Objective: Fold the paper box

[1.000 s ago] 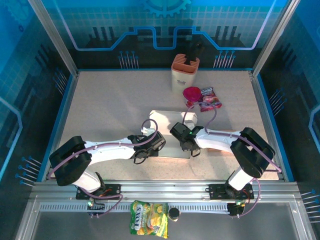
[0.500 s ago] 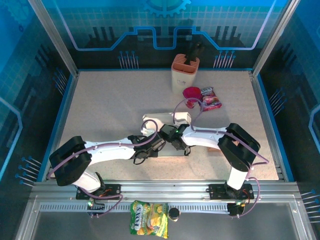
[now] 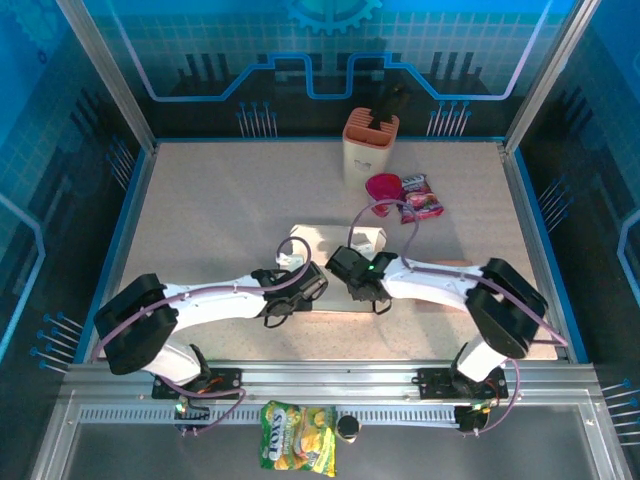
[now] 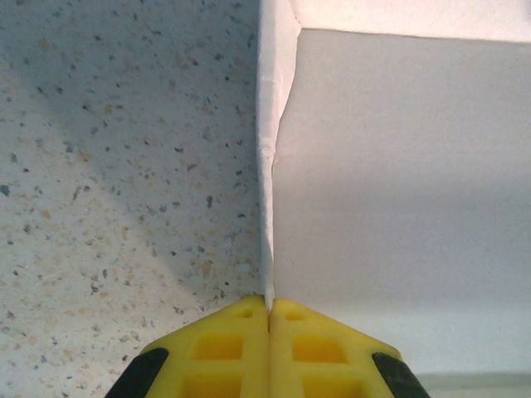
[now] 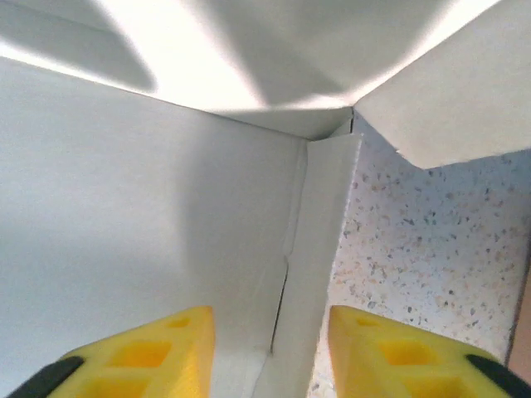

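Left wrist, creased paper box [image 4: 398, 182], speckled table [image 4: 124, 166]

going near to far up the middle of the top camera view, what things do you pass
snack bag → paper box → pink cup → beige holder

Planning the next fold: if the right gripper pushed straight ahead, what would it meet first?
Probably the narrow flap of the white paper box, between the right gripper's open fingers; depth unclear.

Matt paper box [image 4: 398, 166], rough speckled tabletop [image 4: 124, 166]
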{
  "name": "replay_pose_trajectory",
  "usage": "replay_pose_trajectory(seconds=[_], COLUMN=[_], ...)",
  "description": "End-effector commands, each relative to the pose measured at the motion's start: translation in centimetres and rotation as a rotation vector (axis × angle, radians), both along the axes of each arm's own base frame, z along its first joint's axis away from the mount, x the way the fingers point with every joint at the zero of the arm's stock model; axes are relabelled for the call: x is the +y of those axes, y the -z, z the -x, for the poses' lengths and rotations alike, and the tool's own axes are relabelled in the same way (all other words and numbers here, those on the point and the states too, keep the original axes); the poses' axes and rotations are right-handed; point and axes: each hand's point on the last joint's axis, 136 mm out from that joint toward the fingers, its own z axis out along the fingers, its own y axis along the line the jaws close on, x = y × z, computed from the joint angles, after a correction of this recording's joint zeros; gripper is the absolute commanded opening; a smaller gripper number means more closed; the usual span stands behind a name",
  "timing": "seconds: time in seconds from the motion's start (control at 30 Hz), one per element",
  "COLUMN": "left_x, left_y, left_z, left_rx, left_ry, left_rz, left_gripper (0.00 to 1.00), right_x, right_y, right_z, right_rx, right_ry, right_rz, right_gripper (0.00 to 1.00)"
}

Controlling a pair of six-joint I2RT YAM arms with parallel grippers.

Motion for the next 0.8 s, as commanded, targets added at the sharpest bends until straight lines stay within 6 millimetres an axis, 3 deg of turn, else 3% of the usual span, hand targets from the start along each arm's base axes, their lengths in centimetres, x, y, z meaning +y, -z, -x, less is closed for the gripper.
replay_pose_trajectory(seconds=[0.0,0.17,0.3,0.53,0.63,0.77], left_x=[0.8,1.0,1.2,1.7,2.3,3.0], left_y=[-1.1,-1.5,-1.6,-2.5,-4.0,-7.5], left_z=[-0.7,-1.0,-1.1,-1.1,-1.3,-2.4], left_rx=[-0.04,-0.041,-0.038,-0.041,-0.053,-0.085], left_ry=[-0.042,-0.033,-0.026,-0.015,-0.01,0.023], left_rz=[-0.001,-0.004,-0.017,-0.025,-0.027,0.029], left_gripper=[0.0,0.03,0.16,0.36,0.46,0.55], right_x=[0.6,0.0,-1.2,-2.9,-3.4,-2.8], right_y=[-2.4,-5.1,-7.4,-10.1,-9.9,-10.5], right_z=[0.2,0.7,0.6,-1.6,-2.7,-3.6], right_rx=[-0.018,-0.017,-0.03,-0.041,-0.005,-0.008], right_ry=[-0.056,-0.118,-0.146,-0.215,-0.197,-0.198], right_rz=[-0.098,-0.192,-0.258,-0.378,-0.383,-0.399], right_gripper=[0.49,0.55,0.57,0.58,0.55,0.52])
